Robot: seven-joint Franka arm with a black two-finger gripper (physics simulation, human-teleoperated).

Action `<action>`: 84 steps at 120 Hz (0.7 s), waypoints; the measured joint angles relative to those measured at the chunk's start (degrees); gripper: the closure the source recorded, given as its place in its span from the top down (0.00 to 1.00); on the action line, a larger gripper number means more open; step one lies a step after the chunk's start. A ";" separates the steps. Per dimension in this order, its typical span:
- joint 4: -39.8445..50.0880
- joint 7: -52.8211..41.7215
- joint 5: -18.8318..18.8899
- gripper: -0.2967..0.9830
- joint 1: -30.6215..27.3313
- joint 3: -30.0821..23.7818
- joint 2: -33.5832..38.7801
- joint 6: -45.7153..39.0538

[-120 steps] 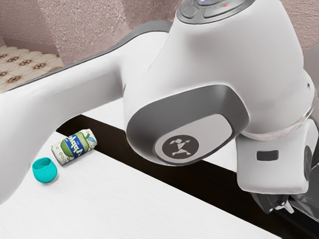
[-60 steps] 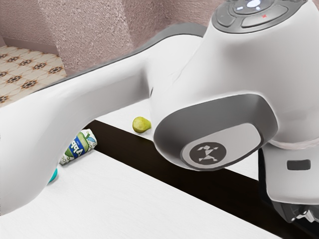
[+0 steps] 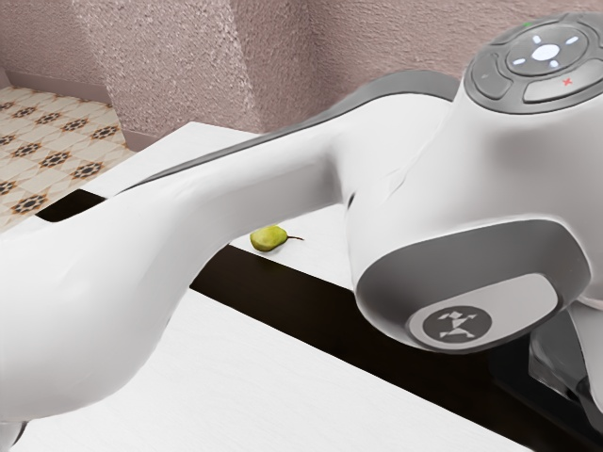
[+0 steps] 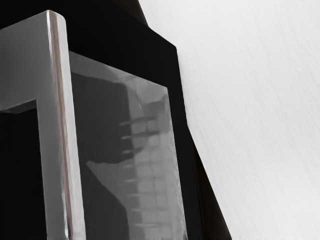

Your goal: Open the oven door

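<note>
In the wrist view the black oven door (image 4: 125, 35) stands in front of my hand, with a grey reflecting glass pane (image 4: 105, 190). A silver bar handle (image 4: 62, 135) runs along it, seen close up. A narrow dark gap lies between the door's edge and the white surface; how far the door stands from the oven I cannot tell. In the exterior view, a grey and black part (image 3: 558, 358), perhaps of the oven, lies by the right edge, beside the white end of my arm. No contact with the handle can be made out.
A white countertop (image 3: 254, 377) lies below the arm, with a dark strip (image 3: 273, 292) behind it. Beyond the strip a green pear (image 3: 268, 237) rests on another white surface. The arm's forearm and elbow span much of the exterior view. Textured walls stand behind.
My arm has swung toward the exterior view's right and somewhat downward, taking its hand end to the edge. It now covers the teal cup and the apple-labelled can, while the pear has come into sight.
</note>
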State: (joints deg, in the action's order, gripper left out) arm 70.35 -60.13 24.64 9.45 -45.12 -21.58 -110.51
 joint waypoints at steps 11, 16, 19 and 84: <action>-1.15 1.02 0.99 0.77 0.05 -0.04 -1.31 -0.12; -1.56 1.42 1.30 0.77 0.08 -0.04 -1.72 -0.15; -1.80 1.65 1.47 0.77 0.11 -0.05 -2.05 -0.17; -0.21 4.41 3.62 0.77 0.08 -0.02 -2.88 -0.22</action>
State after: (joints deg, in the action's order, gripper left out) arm 70.15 -55.71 28.26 9.53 -45.14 -24.45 -110.73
